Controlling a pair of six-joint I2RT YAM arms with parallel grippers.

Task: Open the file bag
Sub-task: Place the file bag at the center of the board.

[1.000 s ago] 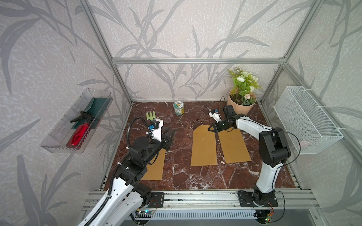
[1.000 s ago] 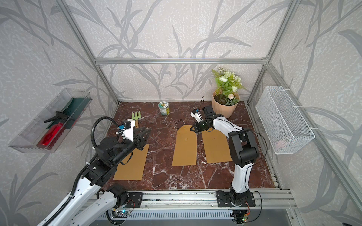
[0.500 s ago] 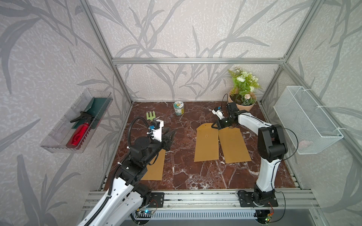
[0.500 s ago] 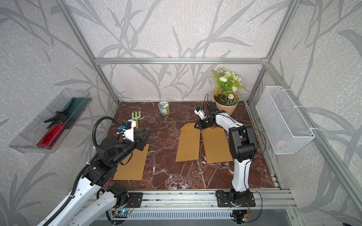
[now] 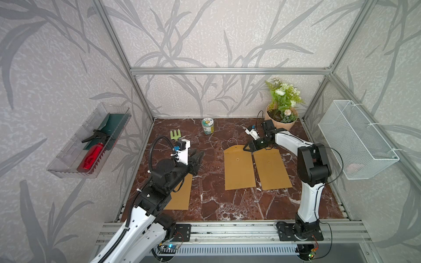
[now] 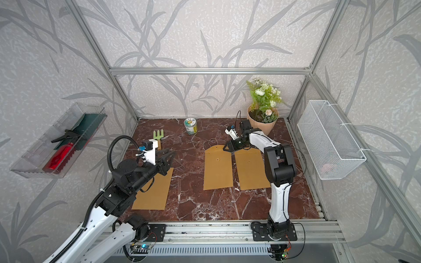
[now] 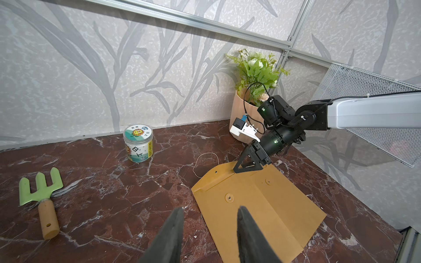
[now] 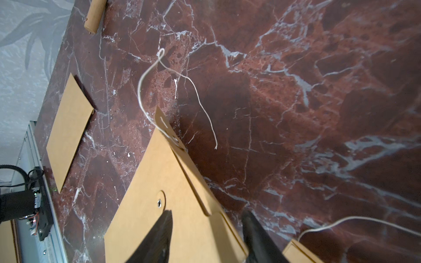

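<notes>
The right gripper (image 5: 247, 148), clamped shut a second ago, now has its jaws parted over the flap end of the middle brown paper file bag (image 5: 239, 170). The bag has slid slightly toward the table's (image 5: 211, 159) right edge, narrowing the gap to the neighbouring brown paper bag (image 5: 272, 170).

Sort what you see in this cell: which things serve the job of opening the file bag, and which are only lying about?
For the job:
- middle file bag
- loose string on its flap
- right gripper, open at that flap

Lying about:
- left file bag
- right file bag
- jar
- green hand rake
- potted plant
- wire basket
- wall tray
</notes>
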